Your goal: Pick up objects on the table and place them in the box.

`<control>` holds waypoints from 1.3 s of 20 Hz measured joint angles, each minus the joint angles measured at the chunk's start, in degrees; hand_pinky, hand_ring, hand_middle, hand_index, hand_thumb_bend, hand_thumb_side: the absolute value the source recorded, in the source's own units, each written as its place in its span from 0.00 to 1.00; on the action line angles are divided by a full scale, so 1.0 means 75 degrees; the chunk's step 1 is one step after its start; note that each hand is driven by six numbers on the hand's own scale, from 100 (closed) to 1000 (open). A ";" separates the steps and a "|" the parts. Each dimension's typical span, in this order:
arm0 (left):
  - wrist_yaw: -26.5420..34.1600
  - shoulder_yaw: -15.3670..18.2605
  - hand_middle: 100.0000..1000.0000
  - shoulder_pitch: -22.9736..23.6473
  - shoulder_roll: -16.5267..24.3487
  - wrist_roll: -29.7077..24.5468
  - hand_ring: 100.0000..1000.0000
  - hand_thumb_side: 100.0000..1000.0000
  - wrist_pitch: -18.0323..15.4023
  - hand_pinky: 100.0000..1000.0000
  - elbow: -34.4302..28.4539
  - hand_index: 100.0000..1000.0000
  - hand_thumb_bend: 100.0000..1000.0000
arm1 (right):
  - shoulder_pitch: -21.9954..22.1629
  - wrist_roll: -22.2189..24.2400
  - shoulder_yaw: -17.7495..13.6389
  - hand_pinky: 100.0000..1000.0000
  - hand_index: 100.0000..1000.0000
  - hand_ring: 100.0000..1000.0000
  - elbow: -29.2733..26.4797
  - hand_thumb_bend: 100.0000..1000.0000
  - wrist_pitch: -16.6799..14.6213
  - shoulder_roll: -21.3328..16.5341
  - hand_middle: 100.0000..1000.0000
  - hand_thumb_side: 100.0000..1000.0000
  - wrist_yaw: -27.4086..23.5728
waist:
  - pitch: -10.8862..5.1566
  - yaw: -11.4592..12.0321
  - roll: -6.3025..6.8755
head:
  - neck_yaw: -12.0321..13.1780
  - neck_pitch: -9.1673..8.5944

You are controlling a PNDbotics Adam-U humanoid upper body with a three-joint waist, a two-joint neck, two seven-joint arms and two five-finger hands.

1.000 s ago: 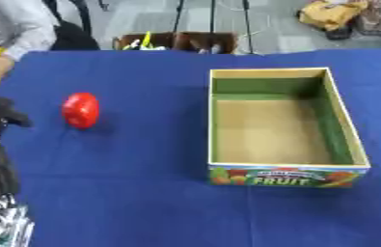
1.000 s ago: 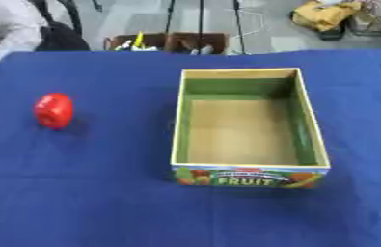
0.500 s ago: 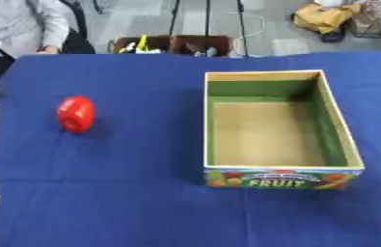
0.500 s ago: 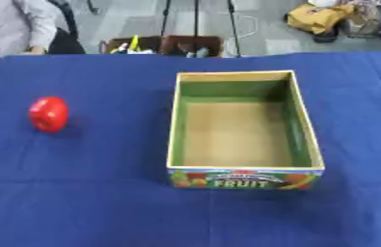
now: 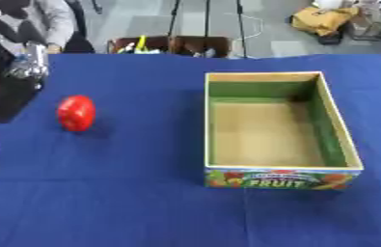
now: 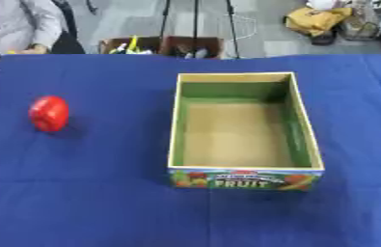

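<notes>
Blue cloth covers the table (image 5: 142, 202). Open-topped cardboard box (image 5: 274, 124), green-lined and marked FRUIT, sits right of centre, empty, ready to receive items. Left hand (image 5: 26, 63) shows at the far-left edge, above the cloth; it is partly open. Right hand is out of view. Small red rounded object (image 5: 76, 113) lies near the left edge, ungrasped.

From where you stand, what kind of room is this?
Probably a lab or test workshop. A table under a blue cloth holds just a red fruit-shaped thing and an empty cardboard fruit box, and thin stand legs and a crate of odds and ends sit on the grey floor behind.
</notes>
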 measured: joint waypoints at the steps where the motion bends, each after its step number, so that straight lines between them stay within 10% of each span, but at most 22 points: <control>1: -0.0091 -0.0056 0.64 -0.0132 0.0081 -0.0356 0.51 0.87 0.0030 0.32 0.0127 0.84 0.00 | 0.0003 0.0006 0.0001 0.37 0.48 0.40 0.0000 0.00 -0.0007 0.0000 0.32 0.87 0.0000 | 0.0000 -0.0004 0.0001 | -0.0016 -0.0005; 13: 0.0511 -0.0697 0.81 -0.0976 0.0888 -0.2596 0.73 0.97 0.0228 0.55 0.2031 0.96 0.01 | 0.0067 0.0043 0.0047 0.37 0.48 0.40 0.0000 0.00 -0.0034 -0.0001 0.32 0.87 0.0039 | 0.0001 -0.0103 0.0059 | -0.0155 -0.0159; 26: 0.0213 -0.0745 0.89 -0.1185 0.0946 -0.3906 0.82 0.88 0.0580 0.65 0.2894 0.99 0.26 | 0.0078 0.0067 0.0048 0.37 0.48 0.40 0.0000 0.00 -0.0026 -0.0001 0.32 0.87 0.0057 | 0.0001 -0.0150 0.0093 | -0.0148 -0.0174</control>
